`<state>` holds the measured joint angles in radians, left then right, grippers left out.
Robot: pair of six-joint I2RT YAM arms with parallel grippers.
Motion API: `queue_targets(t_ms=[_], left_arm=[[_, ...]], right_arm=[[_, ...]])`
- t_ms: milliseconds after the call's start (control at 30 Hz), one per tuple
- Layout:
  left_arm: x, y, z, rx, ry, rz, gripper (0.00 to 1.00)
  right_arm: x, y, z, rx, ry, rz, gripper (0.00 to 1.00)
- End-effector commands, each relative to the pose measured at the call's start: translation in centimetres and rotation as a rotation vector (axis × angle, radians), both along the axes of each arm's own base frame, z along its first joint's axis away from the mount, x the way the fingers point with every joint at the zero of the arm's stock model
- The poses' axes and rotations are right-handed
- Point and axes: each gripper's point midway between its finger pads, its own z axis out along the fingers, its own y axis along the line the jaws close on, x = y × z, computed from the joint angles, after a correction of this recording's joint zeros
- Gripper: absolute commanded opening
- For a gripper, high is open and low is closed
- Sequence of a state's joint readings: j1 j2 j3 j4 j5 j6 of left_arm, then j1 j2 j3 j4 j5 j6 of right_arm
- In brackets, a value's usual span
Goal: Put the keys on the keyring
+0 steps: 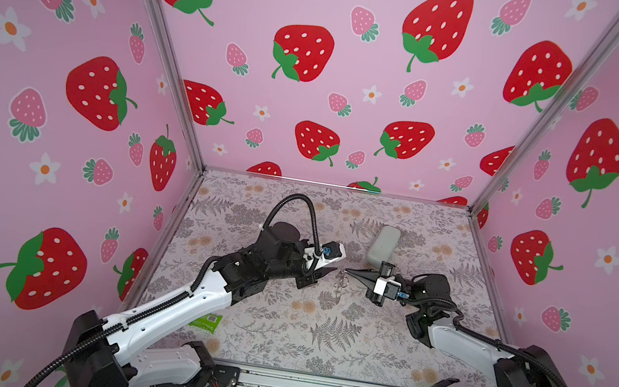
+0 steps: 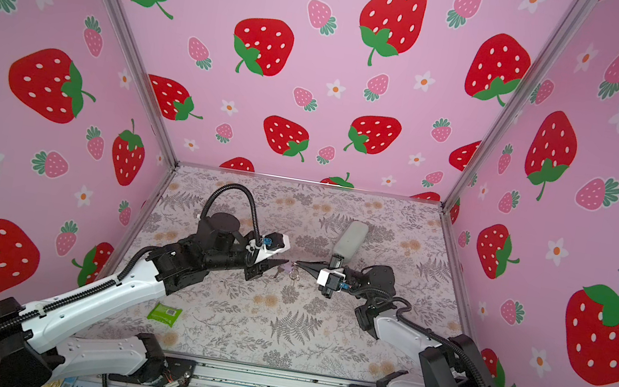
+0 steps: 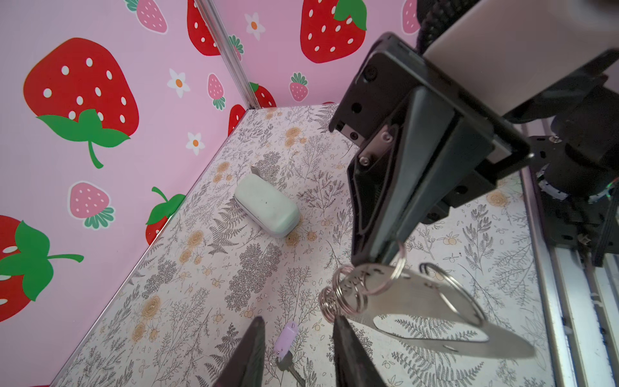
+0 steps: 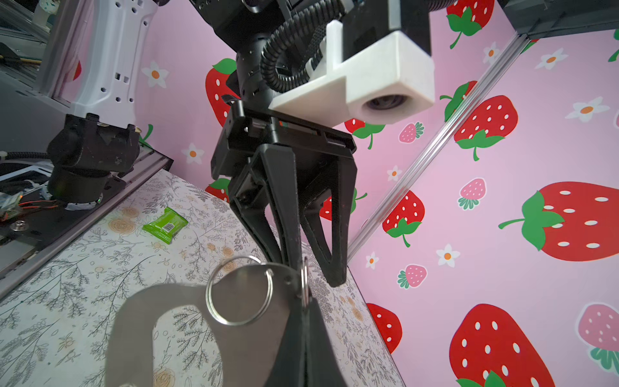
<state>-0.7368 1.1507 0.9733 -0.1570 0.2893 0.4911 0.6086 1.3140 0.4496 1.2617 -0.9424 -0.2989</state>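
Note:
My right gripper [image 4: 303, 303] is shut on the keyring [image 4: 241, 335], a taupe-grey flat loop strap with silvery rings, and holds it above the table. In the left wrist view the keyring [image 3: 418, 295] hangs from the right gripper's tips, its stacked rings just beyond one of my left fingers [image 3: 345, 341]. My left gripper [image 3: 298, 320] is open and tip to tip with the right gripper [image 2: 298, 264] at mid-table. The keys [image 3: 286, 338], with a lilac head and a dark metal blade, lie on the table below, between the left jaws and ungripped. In a top view the keys [image 2: 284, 269] show just under the left gripper [image 2: 280, 262].
A pale grey-green rounded case [image 1: 383, 246] lies behind the right gripper. A green packet [image 2: 164, 314] lies at the front left, beside the left arm. Strawberry-printed walls close in the floral table on three sides. A metal rail runs along the front edge.

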Motion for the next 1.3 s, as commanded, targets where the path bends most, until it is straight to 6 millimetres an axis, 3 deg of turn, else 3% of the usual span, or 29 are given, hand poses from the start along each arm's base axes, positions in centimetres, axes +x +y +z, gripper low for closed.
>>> queue_targets(t_ms=[0, 133, 333, 767, 1267], left_arm=[[-0.5, -0.4, 1.0, -0.036, -0.017, -0.034, 0.35], [-1.3, -1.2, 1.9, -0.059, -0.028, -0.07, 0.33], [-1.8, -1.7, 1.0, -0.023, -0.029, -0.092, 0.3], [-2.0, -2.7, 1.9, -0.034, -0.057, -0.109, 0.24], [-2.2, -2.5, 2.2, 0.016, -0.103, -0.103, 0.18]], right_arm=[[-0.9, 0.1, 1.7, 0.037, -0.064, 0.044, 0.03], [-1.0, 0.1, 1.8, 0.041, -0.051, 0.054, 0.03], [-1.0, 0.1, 1.9, 0.04, -0.051, 0.054, 0.03], [-1.1, 0.2, 1.7, 0.02, -0.044, 0.071, 0.03], [-0.9, 0.4, 0.8, -0.015, -0.035, 0.062, 0.04]])
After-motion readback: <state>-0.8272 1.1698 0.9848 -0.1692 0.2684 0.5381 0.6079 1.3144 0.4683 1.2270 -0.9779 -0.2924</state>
